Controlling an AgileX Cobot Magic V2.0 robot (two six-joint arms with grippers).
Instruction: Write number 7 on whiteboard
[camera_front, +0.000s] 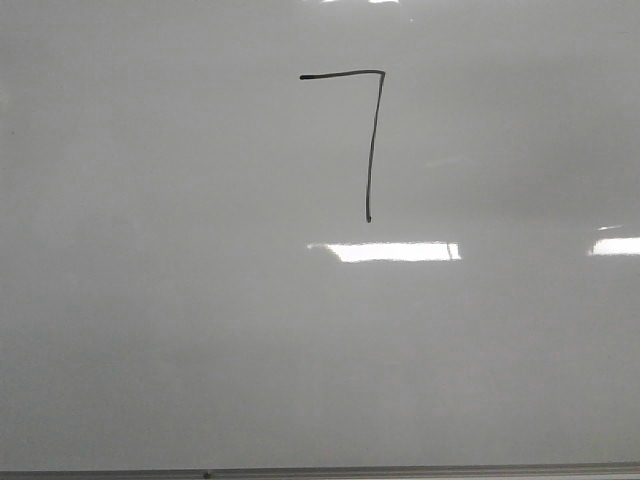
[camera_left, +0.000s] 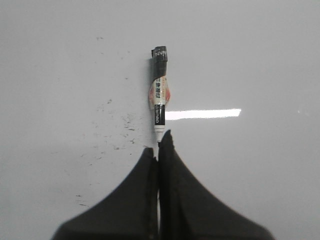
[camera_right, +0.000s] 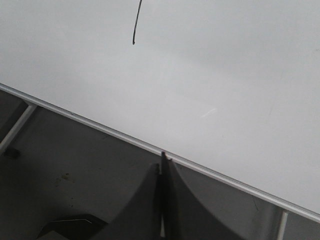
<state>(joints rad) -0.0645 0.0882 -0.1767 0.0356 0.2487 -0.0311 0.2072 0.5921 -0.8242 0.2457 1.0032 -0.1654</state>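
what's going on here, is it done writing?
Looks done. A 7 is drawn on the whiteboard: a short top stroke joined to a long downstroke. The left gripper is shut on a marker, held over a bare part of the board. The right gripper is shut and empty, near the board's frame edge, with the stroke's lower end in its view.

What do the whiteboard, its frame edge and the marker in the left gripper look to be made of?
The whiteboard: smooth glossy coated panel, judging by its sharp light reflections. Frame edge: thin grey strip, probably aluminium. Marker, held shut in the left gripper: likely plastic barrel with a paper label.
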